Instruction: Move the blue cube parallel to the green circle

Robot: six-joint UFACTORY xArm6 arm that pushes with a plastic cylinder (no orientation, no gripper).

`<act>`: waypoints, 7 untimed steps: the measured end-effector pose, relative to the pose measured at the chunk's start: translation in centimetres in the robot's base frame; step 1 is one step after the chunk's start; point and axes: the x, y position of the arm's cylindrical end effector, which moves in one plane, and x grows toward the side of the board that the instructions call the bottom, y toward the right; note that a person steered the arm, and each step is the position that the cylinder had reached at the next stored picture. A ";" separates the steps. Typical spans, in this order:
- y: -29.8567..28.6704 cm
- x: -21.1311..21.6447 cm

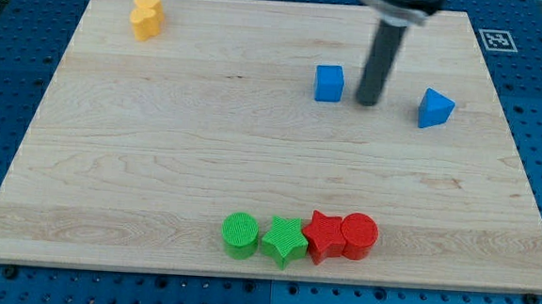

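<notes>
1. Wooden board (157, 164) on blue pegboard table (2, 79); fiducial tag (496, 39) at the view's top right corner.
2. Blue cube (329, 83) in the upper middle, right of centre, lying flat, clear of other blocks.
3. My tip (368, 102) down at board level, just beside the blue cube on the view's right; narrow gap visible, contact not certain.
4. Tool state: plain dark rod, no jaws, nothing to open or close, nothing held; only pushes.
5. Blue triangle (435, 107) further to the view's right of my tip, apart from it.
6. Green circle (240, 236) at the view's bottom, leftmost of a row of 4: then green star (283, 240), red star (322, 235), red circle (359, 237), all touching or nearly so.
7. Two yellow blocks at top left, touching, the nearer one a heart, well apart from everything else.
8. Judged step: start of push; cube well apart from green circle, task barely begun.
9. Doing it well: "parallel" probably means level with green circle, beside it. Current tip side only drives cube to the view's left. Better to reposition tip above the cube, push toward the view's bottom, centred on the face to avoid spin.
10. Risk: off-centre contact rotates cube; pushing too far down knocks the row of 4. Best to aim for open board left of the green circle.
</notes>
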 end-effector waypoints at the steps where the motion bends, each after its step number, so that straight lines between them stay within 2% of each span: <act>1: -7.7 -0.6; 2: -7.4 -1.8; 3: -2.0 -1.6; 4: -0.9 -3.5; 5: -4.6 -6.0; 6: -5.3 -6.0; 7: -1.7 -3.7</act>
